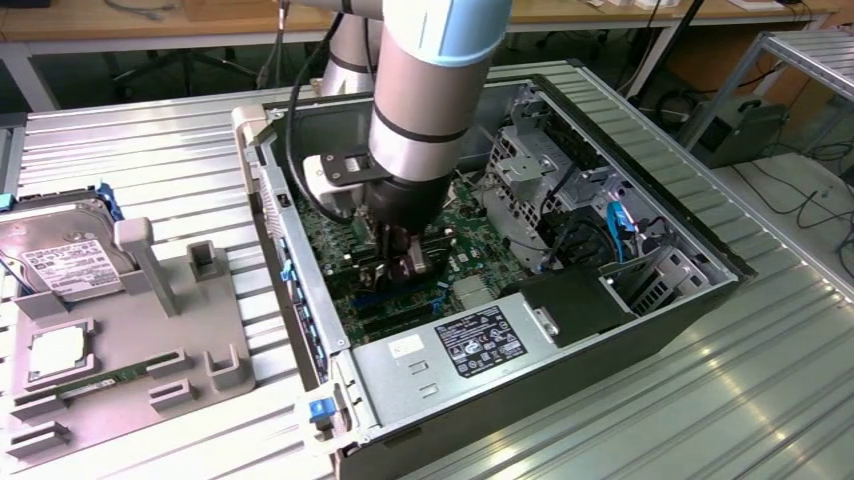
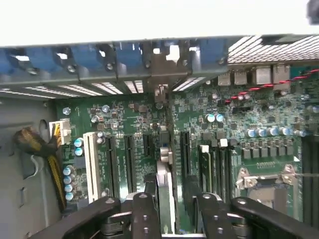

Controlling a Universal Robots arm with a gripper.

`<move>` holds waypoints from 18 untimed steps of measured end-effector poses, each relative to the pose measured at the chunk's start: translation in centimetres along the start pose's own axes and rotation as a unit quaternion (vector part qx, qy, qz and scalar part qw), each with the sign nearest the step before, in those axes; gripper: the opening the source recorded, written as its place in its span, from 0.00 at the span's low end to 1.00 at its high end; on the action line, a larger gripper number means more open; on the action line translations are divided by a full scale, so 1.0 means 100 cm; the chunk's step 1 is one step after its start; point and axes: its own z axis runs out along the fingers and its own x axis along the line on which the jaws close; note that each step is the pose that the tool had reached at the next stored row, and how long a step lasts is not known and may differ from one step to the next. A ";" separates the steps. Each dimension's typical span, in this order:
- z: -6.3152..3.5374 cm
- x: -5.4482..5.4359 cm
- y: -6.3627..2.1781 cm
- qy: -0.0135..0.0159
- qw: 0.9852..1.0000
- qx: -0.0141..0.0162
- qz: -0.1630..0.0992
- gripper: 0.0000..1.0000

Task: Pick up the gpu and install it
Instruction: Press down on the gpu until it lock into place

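Observation:
My gripper is down inside the open computer case, low over the green motherboard. It is shut on the gpu, a thin dark card held upright on its edge. In the wrist view the gpu runs edge-on between my two black fingers, along the dark expansion slots. Its pale metal bracket end reaches the case's rear slot openings. Whether its lower edge sits in a slot is hidden by the card itself.
A grey fixture tray on the exterior view's left holds a silver hard drive, a processor and a green memory stick. The power supply, drive cage, processor socket and yellow-black cables crowd around the card.

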 end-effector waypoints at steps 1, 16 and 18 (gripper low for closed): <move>-0.0068 -0.006 0.0002 0.002 1.000 0.000 -0.002 0.28; -0.0064 -0.008 0.0005 0.009 0.999 -0.011 -0.045 0.11; -0.0165 -0.008 0.0007 0.009 0.999 -0.013 -0.045 0.11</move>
